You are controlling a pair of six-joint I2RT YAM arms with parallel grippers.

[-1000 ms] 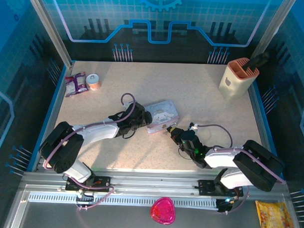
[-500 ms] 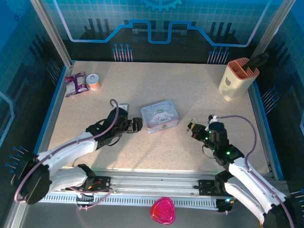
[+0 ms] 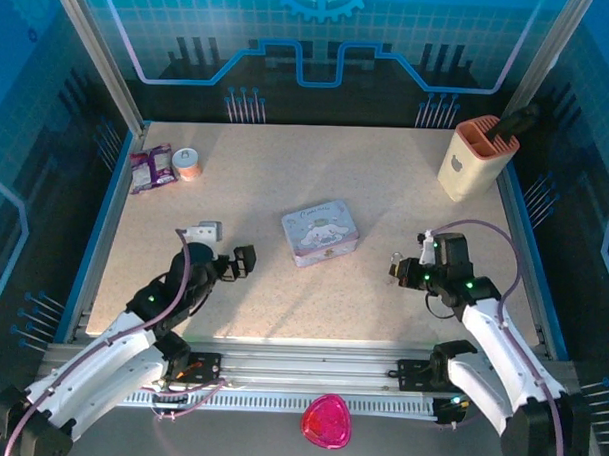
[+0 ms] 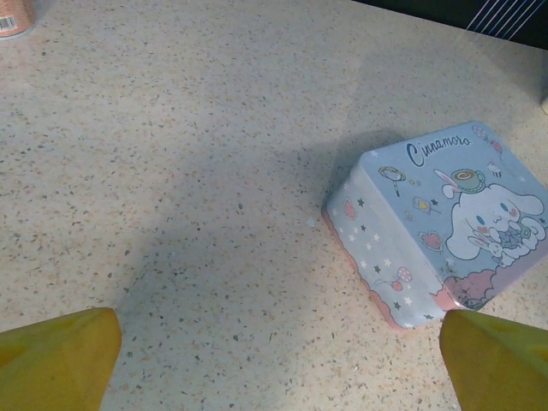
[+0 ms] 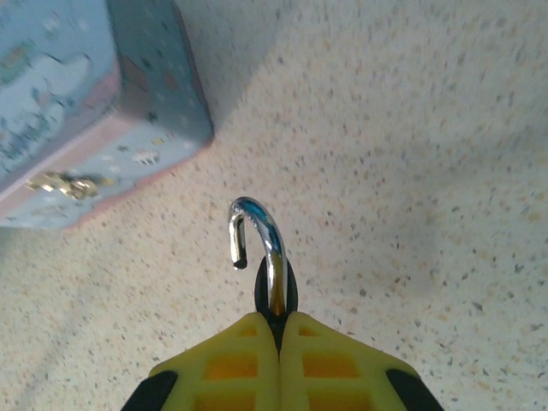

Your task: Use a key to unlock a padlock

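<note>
The padlock (image 5: 271, 257) sits pinched in the right gripper (image 5: 278, 318). Its dark body is wedged in the slit between the clenched yellow fingers (image 5: 240, 351), and its shiny shackle (image 5: 253, 214) pokes out past their tips, hooked open with one end free. From above, the padlock (image 3: 394, 267) hangs at the gripper's tip just right of the pale blue cartoon tin (image 3: 320, 232), not touching it, over the speckled table (image 3: 387, 171). The left gripper (image 3: 224, 247) waits on the tin's other side, its fingers spread wide and holding nothing.
</note>
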